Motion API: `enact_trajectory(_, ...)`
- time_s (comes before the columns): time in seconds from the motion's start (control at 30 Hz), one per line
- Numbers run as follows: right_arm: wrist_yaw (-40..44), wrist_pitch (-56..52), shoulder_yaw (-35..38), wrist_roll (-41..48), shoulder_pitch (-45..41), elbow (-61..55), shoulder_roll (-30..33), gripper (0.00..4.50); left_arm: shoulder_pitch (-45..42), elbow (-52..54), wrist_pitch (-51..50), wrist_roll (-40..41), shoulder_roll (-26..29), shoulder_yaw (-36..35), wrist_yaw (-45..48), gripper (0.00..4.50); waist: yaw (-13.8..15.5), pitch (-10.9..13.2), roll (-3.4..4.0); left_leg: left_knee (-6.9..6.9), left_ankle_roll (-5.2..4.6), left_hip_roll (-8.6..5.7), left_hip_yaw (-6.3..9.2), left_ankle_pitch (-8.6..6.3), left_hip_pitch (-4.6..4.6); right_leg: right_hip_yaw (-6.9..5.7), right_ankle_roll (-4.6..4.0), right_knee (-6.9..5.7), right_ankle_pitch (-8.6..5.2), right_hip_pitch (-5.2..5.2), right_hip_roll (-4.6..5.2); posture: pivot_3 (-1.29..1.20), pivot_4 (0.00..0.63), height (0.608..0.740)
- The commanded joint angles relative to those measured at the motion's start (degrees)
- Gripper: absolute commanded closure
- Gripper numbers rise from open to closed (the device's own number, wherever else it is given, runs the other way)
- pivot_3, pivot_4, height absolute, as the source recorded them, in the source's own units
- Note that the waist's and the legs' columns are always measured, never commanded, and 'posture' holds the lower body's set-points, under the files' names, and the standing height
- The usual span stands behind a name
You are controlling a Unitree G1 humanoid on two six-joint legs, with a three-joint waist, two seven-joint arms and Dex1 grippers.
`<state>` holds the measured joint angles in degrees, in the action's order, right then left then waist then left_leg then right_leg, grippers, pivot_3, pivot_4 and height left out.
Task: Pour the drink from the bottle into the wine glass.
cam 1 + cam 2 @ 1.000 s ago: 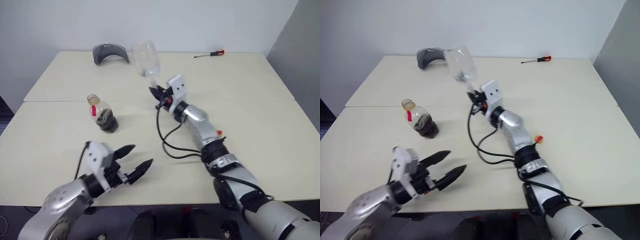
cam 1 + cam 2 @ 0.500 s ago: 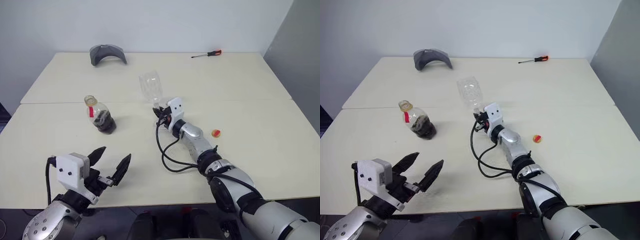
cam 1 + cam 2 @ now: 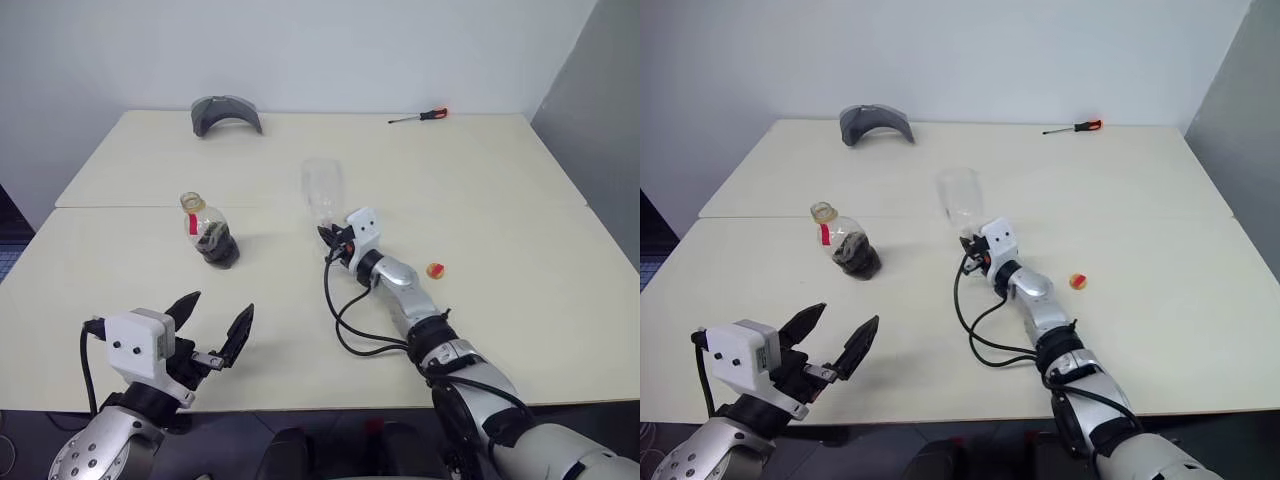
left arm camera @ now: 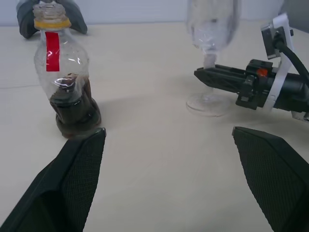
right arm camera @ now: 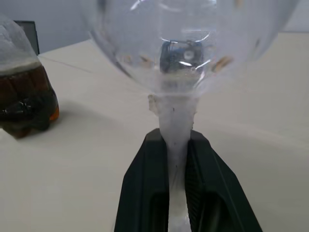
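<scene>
The bottle [image 3: 208, 232] stands upright on the table's left half, with a red strip, a yellow ring at its neck and the dark drink [image 4: 72, 108] in its lower part. To its right the clear wine glass [image 3: 324, 190] stands upright and empty, its foot [image 4: 208, 104] at the tabletop. My right gripper [image 5: 176, 140] is shut on the glass's stem, just under the bowl. Near the front edge, my left gripper [image 3: 218, 308] is open and holds nothing; it points between bottle and glass, well short of both.
A grey curved object [image 3: 226, 113] lies at the back left and a red-handled screwdriver [image 3: 420, 116] at the back right. A small yellow and red round piece [image 3: 434, 270] rests right of my right arm. A black cable [image 3: 350, 320] loops beside that arm.
My right gripper has brought the glass down from a raised, tilted pose to upright at the table. The left gripper has drawn back leftward and turned to point forward, still open.
</scene>
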<state>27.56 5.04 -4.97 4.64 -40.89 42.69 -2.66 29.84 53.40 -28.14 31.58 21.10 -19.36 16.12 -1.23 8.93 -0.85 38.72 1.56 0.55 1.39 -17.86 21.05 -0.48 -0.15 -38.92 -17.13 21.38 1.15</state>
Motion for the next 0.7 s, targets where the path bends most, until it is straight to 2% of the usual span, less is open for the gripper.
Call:
enact_trajectory(0.03,0.74,-10.58,-1.52,-0.17,4.55,-8.17,1.81,4.35,-0.74,-0.3,1.67,0.27,0.28,-0.05,1.08,0.0,0.01,-0.01,0.0,-0.03,-0.02,0.0,-0.01,-0.02,-0.14,0.01,-0.02,0.0,-0.03,-0.1,0.0,0.0,0.15,0.74)
enact_trajectory(0.13,0.19,-13.09,-2.57,-0.53,4.96,-12.43,1.46,4.35,-1.62,-1.1,1.85,-0.06,0.31,0.39,1.64,0.0,-0.06,0.0,0.01,-0.07,-0.03,0.0,0.0,-0.02,-0.18,0.0,-0.05,-0.05,-0.09,-0.08,0.0,0.0,0.15,0.74)
enact_trajectory(0.27,-1.54,-11.45,-3.01,-1.23,2.91,-11.79,-0.06,4.35,-3.04,-2.98,2.81,-0.88,0.38,0.72,2.28,0.0,-0.27,0.02,0.03,-0.22,-0.02,0.01,-0.02,-0.02,-0.18,0.01,-0.08,-0.05,-0.11,-0.01,-0.02,0.0,0.15,0.74)
enact_trajectory(0.53,-3.51,-6.11,-1.67,-1.03,-3.96,-3.79,-3.18,4.35,-5.43,-2.86,2.02,-1.42,0.57,2.15,1.21,0.0,-0.54,0.12,0.04,-0.37,0.0,0.02,-0.05,-0.01,-0.19,0.02,-0.12,-0.06,-0.13,0.08,-0.03,0.0,0.15,0.74)
enact_trajectory(0.7,-3.62,-1.98,-2.14,-2.32,-4.71,0.42,-3.37,4.35,-6.6,-0.81,0.06,-1.49,0.58,2.85,-1.11,0.0,-0.56,0.13,0.04,-0.53,0.02,0.02,-0.07,0.01,-0.19,0.05,-0.12,-0.03,-0.13,0.15,-0.03,0.0,0.15,0.74)
